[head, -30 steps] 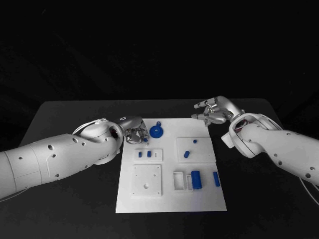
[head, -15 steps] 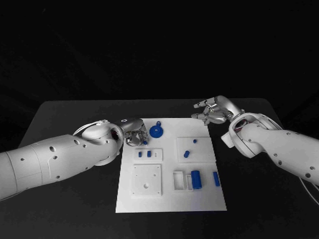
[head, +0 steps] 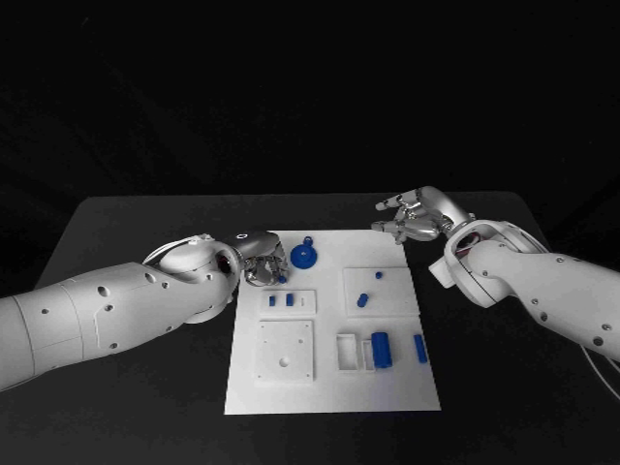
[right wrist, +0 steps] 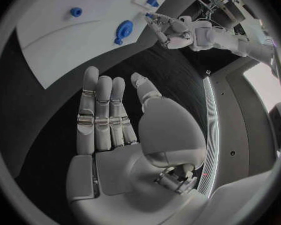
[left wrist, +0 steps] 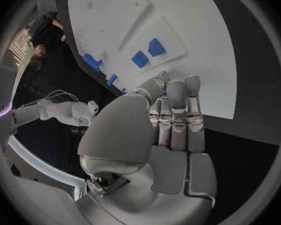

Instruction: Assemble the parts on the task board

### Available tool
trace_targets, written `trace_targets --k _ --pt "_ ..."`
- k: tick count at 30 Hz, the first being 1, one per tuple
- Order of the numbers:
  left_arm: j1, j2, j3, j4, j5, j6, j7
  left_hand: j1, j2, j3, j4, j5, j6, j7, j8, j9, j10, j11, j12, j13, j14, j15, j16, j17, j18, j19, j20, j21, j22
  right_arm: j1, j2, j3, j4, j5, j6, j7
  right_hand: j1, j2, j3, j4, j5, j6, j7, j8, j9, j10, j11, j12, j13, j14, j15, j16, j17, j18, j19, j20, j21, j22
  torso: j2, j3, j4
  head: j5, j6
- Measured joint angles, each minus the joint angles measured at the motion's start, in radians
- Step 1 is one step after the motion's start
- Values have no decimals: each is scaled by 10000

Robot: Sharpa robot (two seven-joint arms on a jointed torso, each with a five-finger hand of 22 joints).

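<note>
The left arm reaches in low across the dark tabletop [head: 142, 223], its elbow bulking large in the head view, and its robot hand [head: 262, 260] sits at the left edge of the white board [head: 394, 378], near the far corner. In the left wrist view the left robot hand's fingers [left wrist: 177, 116] lie curled and pressed side by side, with the thumb folded across toward them; whether the tips pinch a small blue piece or nothing at all, I cannot tell.

The right arm comes in from the other side, bent at the wrist, and the right robot hand [head: 415, 218] hovers over the tabletop just beyond the board's far right corner. Its fingers [right wrist: 102, 110] are partly bent and its thumb stands apart from them, with nothing in the palm.

On the board, a round blue disc [head: 304, 256] lies near the far edge, just beside the left robot hand. Two small blue pieces [head: 288, 299] sit on a raised white square behind a larger white plate with holes [head: 285, 351]. Another raised square [head: 373, 286] carries two more blue pieces. Nearer the robot, a blue cylinder [head: 382, 349] stands beside a white frame [head: 348, 352], and a thin blue bar [head: 420, 348] lies close to the board's right edge.
</note>
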Motion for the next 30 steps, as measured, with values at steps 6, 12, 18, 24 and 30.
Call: trace_targets --k 6,12,18,24,30 --pt "0 11 -6 -22 -13 -3 0 -27 0 0 0 0 22 22 -2 3 0 0 0 7 0 0 0 -1 -1 0 0 0 0 0 0 0 0 10 1 4 0 0 0 0 0 -12 12 0 0 1 -1 0 0 0 0 0 0 0 0 0 0 0 0 4 -1 -13 -2" --pt "-2 67 -26 -61 -22 -3 0 -56 4 0 0 0 22 22 -12 9 -1 0 0 8 0 0 0 -2 -1 0 0 1 0 0 -1 0 4 17 5 6 0 0 0 0 0 -15 15 0 0 1 -2 0 1 0 0 0 0 1 0 -1 0 1 2 4 -1 -17 -18" --pt "-20 120 -44 -95 -30 -13 0 -56 3 0 -1 0 19 20 -39 10 -1 1 -10 8 0 0 0 -2 -2 0 0 1 0 -1 -3 0 7 21 13 6 0 0 0 0 0 -17 17 0 0 2 -2 0 2 1 0 0 0 0 1 -1 0 1 2 4 -1 -34 -18" --pt "-23 148 -47 -130 -36 -33 0 -55 2 -1 -1 0 17 18 -40 8 -1 1 -11 8 0 0 0 12 -3 0 0 1 0 -1 -6 0 10 23 20 6 0 0 -1 0 0 10 -10 0 0 3 -3 0 2 2 0 0 1 1 1 -1 0 1 3 3 -1 -51 -18" --pt "-23 184 -48 -159 -46 -30 -15 -52 -1 5 4 0 15 16 1 -2 -1 1 -17 7 0 1 -8 11 -3 0 0 1 0 -1 -12 0 15 24 26 6 0 0 -1 0 0 13 -13 0 0 5 -5 43 -65 -34 36 56 -65 0 1 -1 0 -111 3 7 0 -66 -28"
